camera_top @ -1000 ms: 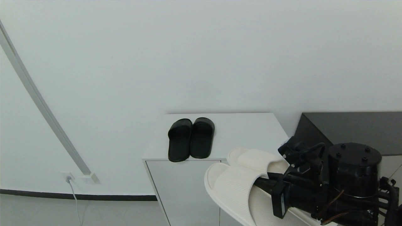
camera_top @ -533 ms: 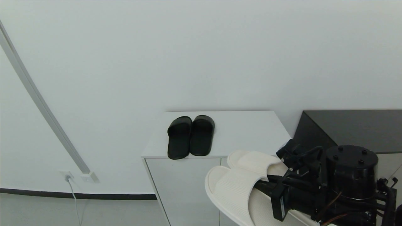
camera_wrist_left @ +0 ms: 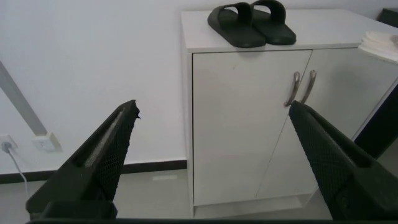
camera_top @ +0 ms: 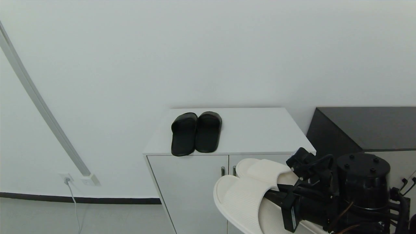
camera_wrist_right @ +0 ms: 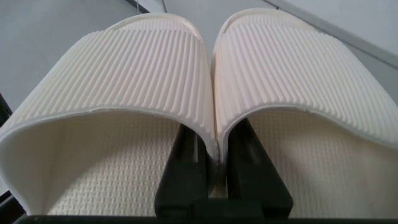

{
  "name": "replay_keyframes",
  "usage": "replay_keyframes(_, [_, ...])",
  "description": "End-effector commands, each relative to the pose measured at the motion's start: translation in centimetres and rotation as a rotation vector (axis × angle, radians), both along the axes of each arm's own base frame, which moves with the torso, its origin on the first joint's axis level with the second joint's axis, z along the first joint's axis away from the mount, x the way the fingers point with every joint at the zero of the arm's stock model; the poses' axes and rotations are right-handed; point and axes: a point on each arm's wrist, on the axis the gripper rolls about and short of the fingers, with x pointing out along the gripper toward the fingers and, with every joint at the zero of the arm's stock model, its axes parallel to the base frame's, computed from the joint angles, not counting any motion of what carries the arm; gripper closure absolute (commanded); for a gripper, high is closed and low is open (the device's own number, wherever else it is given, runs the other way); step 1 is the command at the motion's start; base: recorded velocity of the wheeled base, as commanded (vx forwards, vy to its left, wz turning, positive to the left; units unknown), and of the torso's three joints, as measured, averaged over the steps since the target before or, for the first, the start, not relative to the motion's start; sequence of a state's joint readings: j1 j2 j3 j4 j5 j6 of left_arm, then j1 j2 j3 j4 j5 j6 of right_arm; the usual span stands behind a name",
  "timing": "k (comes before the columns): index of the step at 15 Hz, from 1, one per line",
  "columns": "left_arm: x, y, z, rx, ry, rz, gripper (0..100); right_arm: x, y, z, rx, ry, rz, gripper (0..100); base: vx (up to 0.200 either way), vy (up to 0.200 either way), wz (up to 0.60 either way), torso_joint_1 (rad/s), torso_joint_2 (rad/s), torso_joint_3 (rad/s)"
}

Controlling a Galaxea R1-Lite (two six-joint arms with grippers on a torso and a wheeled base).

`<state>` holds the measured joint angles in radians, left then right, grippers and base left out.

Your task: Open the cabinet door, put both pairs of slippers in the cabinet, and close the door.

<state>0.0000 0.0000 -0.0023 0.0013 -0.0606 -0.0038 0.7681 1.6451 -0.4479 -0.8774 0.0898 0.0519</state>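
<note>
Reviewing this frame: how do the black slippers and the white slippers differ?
Colour: the black slippers are plain black; the white slippers are ribbed cream.
Support: the black slippers rest on the cabinet top; the white slippers hang clamped in the right end effector.
Shared: each pair sits side by side, not yet stowed.

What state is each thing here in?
cabinet doors: both shut
black slippers: side by side on the cabinet top
right pincer: shut on the white slippers
white slippers: held up, pressed together
left pincer: open, empty
plug: in the wall socket
</note>
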Motion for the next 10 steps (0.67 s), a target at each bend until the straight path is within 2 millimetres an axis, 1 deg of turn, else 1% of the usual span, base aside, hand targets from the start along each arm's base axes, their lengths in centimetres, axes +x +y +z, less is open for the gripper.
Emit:
replay_keyframes(1, [0.02, 0.00, -0.02, -0.001, 0.003, 0.001, 0, -0.03, -0.01, -0.20, -0.006, 0.006, 0.001, 100, 0.000, 0.000, 0.00, -0.168, 0.38, 0.217])
replay_keyframes(4, [0.02, 0.00, -0.02, -0.001, 0.003, 0.001, 0, -0.05, -0.03, -0.24, -0.007, 0.008, 0.001, 100, 0.000, 0.000, 0.00, -0.175, 0.41, 0.237])
replay_keyframes(10, [0.01, 0.00, 0.02, 0.001, 0.001, 0.001, 0, -0.16, -0.14, -0.52, -0.016, 0.015, 0.002, 100, 0.000, 0.000, 0.00, -0.225, 0.55, 0.313])
